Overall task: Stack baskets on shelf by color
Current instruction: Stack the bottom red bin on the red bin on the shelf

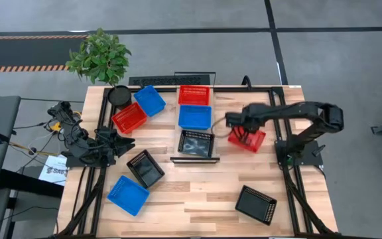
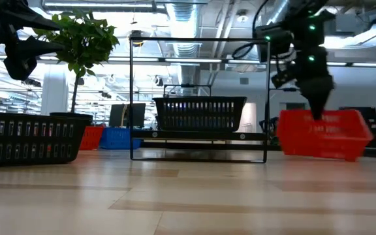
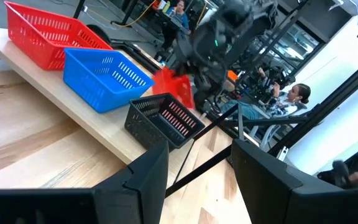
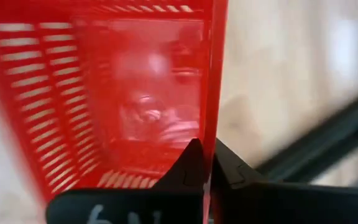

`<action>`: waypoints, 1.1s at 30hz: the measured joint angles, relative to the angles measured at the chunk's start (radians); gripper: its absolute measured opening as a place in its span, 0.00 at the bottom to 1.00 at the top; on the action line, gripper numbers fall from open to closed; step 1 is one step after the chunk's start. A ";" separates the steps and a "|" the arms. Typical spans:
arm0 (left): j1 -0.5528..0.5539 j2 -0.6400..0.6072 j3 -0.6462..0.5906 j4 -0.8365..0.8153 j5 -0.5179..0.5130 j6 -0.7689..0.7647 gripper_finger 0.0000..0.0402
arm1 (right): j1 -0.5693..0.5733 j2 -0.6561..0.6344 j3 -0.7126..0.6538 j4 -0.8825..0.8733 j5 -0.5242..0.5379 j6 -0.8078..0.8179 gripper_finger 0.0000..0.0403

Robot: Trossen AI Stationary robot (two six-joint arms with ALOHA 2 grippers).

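Right gripper [image 1: 243, 135]: I am pinching the wall of a red basket [image 1: 249, 140] between my fingers [image 4: 194, 163], holding it tilted just right of the shelf [image 1: 195, 159]; in the low view it is hanging a little above the bench [image 1: 197, 199].
Left gripper [image 1: 126, 141]: I am waiting over the left side of the bench with my fingers [image 3: 143, 177] spread and nothing between them.
Shelf contents: a red basket at the far end [image 1: 195, 95], a blue basket [image 1: 195, 117] in the middle and a black basket [image 1: 195, 143] at the near end are sitting in a row, each close to the next.
Far-left group: a second blue basket [image 1: 150, 100] and a third red basket [image 1: 129, 118] are lying beside a round black plant pot [image 1: 119, 95].
Near-left group: a black basket [image 1: 145, 168] and a blue basket [image 1: 128, 195] are resting on the bench.
Near-right: a lone black basket [image 1: 256, 204] is resting well apart from the others.
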 joint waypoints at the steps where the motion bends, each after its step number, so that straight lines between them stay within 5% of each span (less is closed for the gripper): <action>1: 0.000 0.000 0.000 0.000 0.000 0.000 0.42 | -0.029 -0.003 0.026 -0.009 0.015 -0.017 0.02; 9: 0.000 0.000 0.000 0.000 0.000 0.000 0.42 | -0.231 -0.019 0.295 0.011 0.090 -0.173 0.02; 15: 0.000 0.000 0.000 -0.014 -0.040 0.000 0.42 | -0.315 -0.020 0.448 0.189 0.083 -0.267 0.02; 25: 0.000 0.000 0.000 0.000 -0.036 -0.049 0.42 | -0.309 -0.020 0.472 0.301 -0.002 -0.267 0.02; 33: 0.000 0.000 0.045 0.058 -0.069 0.060 0.42 | -0.306 -0.012 0.472 0.430 -0.005 -0.292 0.02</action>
